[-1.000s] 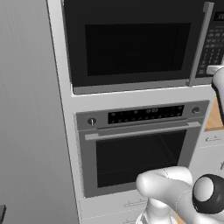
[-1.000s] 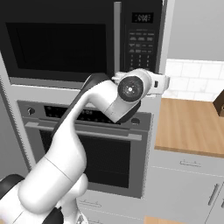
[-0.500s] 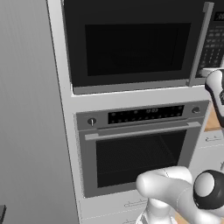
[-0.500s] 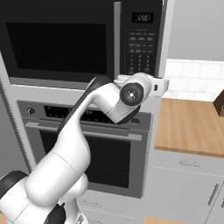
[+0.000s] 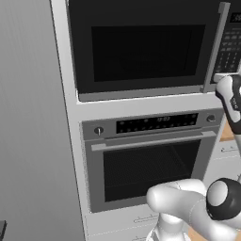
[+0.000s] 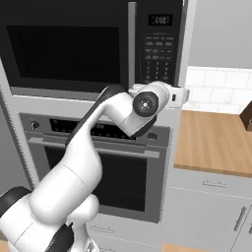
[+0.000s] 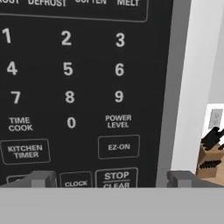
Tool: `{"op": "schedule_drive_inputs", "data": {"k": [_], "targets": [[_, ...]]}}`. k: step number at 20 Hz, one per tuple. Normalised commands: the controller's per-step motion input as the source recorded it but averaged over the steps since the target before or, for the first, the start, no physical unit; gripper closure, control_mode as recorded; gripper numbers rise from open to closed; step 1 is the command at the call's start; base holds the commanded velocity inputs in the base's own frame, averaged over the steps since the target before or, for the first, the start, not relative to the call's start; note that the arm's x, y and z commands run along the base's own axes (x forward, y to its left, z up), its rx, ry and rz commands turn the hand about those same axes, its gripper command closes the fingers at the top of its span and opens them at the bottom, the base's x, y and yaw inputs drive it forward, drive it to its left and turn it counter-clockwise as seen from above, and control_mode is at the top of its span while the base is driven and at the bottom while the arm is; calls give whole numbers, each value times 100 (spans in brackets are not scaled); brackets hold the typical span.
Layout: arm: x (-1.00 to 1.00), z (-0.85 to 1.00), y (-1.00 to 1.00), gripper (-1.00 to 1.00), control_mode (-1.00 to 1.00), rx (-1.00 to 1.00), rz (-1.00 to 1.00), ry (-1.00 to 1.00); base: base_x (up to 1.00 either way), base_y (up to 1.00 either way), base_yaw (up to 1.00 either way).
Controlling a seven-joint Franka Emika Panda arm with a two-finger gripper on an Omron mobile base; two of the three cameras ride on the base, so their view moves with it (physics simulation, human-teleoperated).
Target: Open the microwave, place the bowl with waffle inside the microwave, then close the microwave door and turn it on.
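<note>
The microwave (image 5: 141, 47) is built in above the oven, and the microwave door (image 6: 64, 47) is shut, its grey vertical handle (image 5: 214, 47) beside the black keypad (image 6: 160, 49). My gripper (image 7: 111, 179) faces the keypad (image 7: 70, 87) at close range. It is open, with nothing between the fingertips (image 7: 41, 178), and its lower edge is level with the STOP/CLEAR button (image 7: 116, 177). My wrist (image 6: 147, 102) hangs just below the keypad's bottom edge. The bowl is out of view.
An oven (image 5: 150, 160) with a horizontal bar handle sits under the microwave. A wooden counter (image 6: 211, 138) runs to the right, with a knife block (image 7: 211, 155) on it. A tall grey panel (image 5: 28, 117) stands to the left.
My hand has shifted only slightly in front of the keypad. The jaws stay open and the door stays shut.
</note>
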Motion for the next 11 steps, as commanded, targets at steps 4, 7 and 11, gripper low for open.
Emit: {"op": "schedule_drive_inputs", "data": {"k": [4,7,11], "targets": [[11,-6,0,-100,-100,0,-10,0,0,0,0],[-5,-2,-2,-100,-100,0,-1,0,0,0,0],[-39,0,-10,-100,-100,0,0,0,0,0,0]]}}
